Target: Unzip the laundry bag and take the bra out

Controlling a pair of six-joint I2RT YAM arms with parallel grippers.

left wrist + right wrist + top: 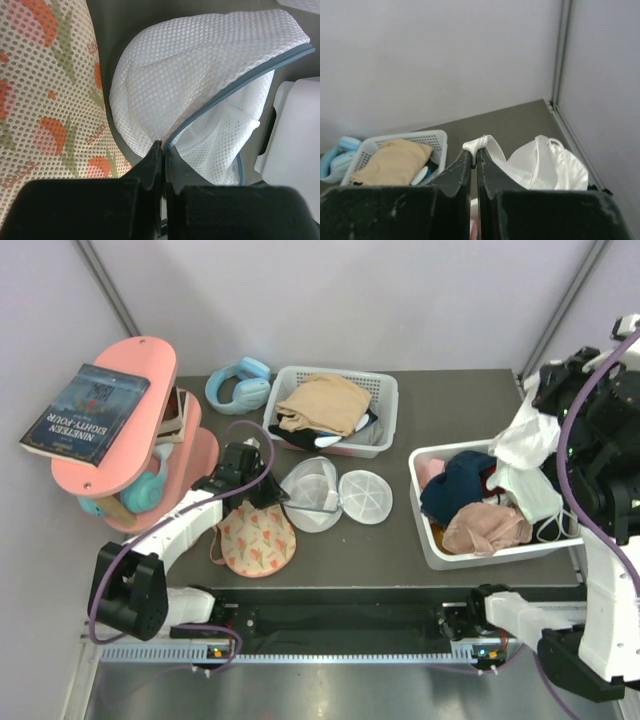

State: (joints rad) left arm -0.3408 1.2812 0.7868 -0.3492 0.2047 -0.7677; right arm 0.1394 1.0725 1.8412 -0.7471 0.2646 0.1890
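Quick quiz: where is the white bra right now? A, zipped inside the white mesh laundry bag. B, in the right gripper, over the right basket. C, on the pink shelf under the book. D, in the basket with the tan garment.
B: the bra hangs from my right gripper, over the right basket, not inside it.

Dark grey table (460,405) carried a pink shelf stand (120,455) at its left edge, blue headphones (240,386) at the back, and a white slatted basket (388,405) just right of them. Mid-table lay the laundry bag (312,490), unzipped and splayed into two round halves, with a flowered mesh pouch just beside it on the near left. A second white basket (428,540) sat at the right edge.
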